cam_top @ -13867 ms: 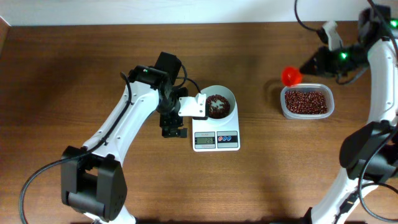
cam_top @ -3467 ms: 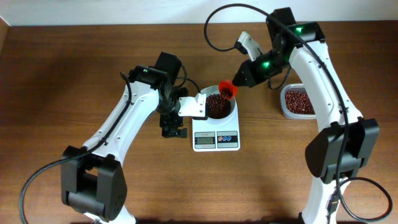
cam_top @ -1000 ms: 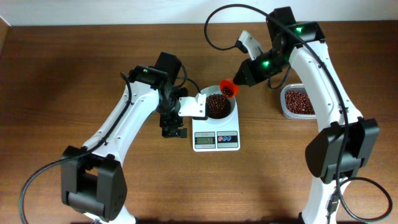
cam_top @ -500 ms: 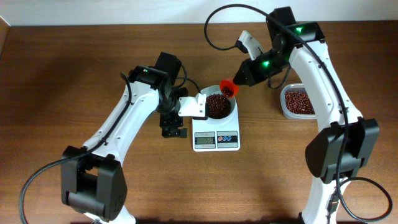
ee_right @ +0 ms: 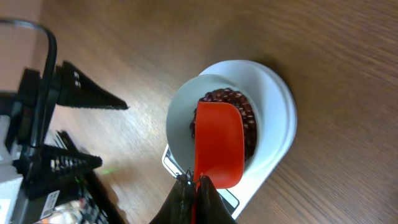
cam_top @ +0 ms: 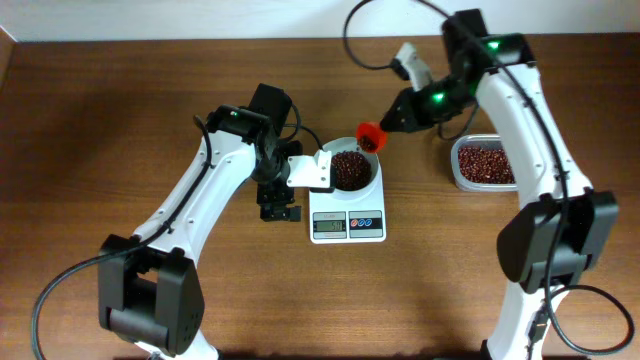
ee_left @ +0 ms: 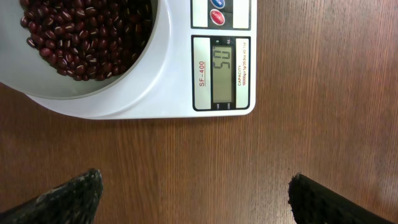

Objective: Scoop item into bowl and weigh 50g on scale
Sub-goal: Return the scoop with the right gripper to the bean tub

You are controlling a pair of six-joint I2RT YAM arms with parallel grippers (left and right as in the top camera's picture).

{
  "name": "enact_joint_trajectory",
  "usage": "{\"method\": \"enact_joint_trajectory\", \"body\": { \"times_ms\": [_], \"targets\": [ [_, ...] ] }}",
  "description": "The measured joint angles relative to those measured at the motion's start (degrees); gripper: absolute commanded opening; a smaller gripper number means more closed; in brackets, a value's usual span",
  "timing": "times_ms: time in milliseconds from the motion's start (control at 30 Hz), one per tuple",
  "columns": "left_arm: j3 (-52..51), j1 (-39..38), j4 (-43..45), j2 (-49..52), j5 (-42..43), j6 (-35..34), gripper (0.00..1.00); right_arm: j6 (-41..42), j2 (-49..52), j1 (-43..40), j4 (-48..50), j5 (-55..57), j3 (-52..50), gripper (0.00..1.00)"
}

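R claw (cam_top: 393, 118), clamped on scoop (cam_top: 371, 135) handle, sits at upper-right rim of bowl (cam_top: 374, 172) w/ beans (cam_top: 349, 170) on scale (cam_top: 347, 226) mid-frame, scoop axis running up-right toward R arm, so it's nearer than L claw (cam_top: 279, 210), apart, left of scale.

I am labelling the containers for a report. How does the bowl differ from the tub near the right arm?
The bowl is round and opaque white; the tub is rounded-rectangular and clear. The bowl stands on the scale, while the tub sits directly on the table. The scoop hangs above the bowl, not above the tub. Both hold reddish-brown beans.
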Motion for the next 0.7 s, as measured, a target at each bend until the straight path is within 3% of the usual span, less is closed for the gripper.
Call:
{"method": "enact_joint_trajectory", "body": {
  "times_ms": [400, 700],
  "targets": [
    [0.0, 0.0, 0.0, 0.0, 0.0, 0.0, 0.98, 1.6, 0.0, -17.7, -6.6, -1.6, 0.0, 0.04],
    [0.0, 0.0, 0.0, 0.0, 0.0, 0.0, 0.98, 1.7, 0.0, -22.6, -10.8, 11.0, 0.0, 0.04]
  ]
}}
